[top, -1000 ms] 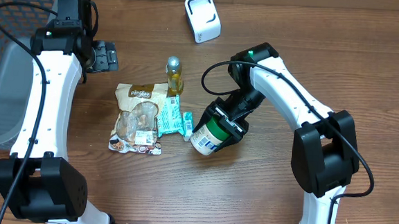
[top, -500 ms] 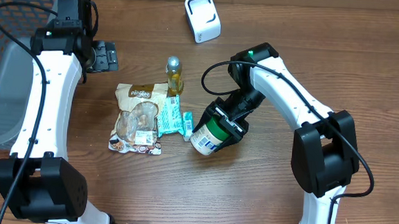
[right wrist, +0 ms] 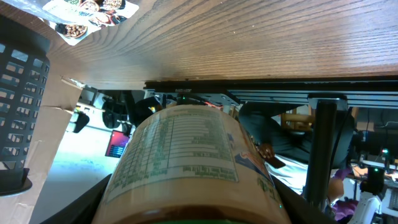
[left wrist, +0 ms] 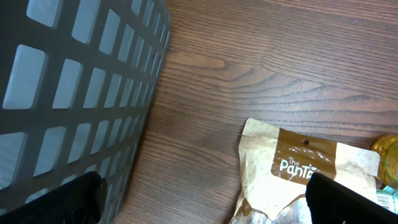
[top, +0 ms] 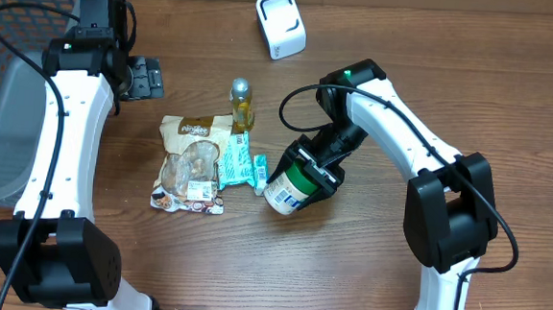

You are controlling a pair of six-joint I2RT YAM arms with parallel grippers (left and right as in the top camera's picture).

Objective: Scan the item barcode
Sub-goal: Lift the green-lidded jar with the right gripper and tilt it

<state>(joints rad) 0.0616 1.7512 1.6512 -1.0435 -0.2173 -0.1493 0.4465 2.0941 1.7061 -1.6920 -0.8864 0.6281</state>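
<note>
Overhead view: the right gripper [top: 306, 169] has its fingers clamped on the sides of a green-and-cream jar [top: 285, 192]. The jar is tipped on its side, low over the tabletop [top: 510, 112] and just right of a teal packet [top: 239, 160]. The jar is lifted clear of the wood. In the right wrist view the jar fills the lower frame with its nutrition panel toward the camera; no barcode shows.

The white scanner [top: 281, 24] stands near the far edge, well apart from the jar and with nothing held in front of it. So the pick looks done. What seems left is to carry the jar over, turn its barcode to the scanner and get the read.

The left gripper [top: 148, 77] hangs with its fingers spread wide and empty near the grey basket [top: 10, 110]. A snack bag [top: 191, 162] and a small bottle [top: 242, 105] lie untouched between the arms.
</note>
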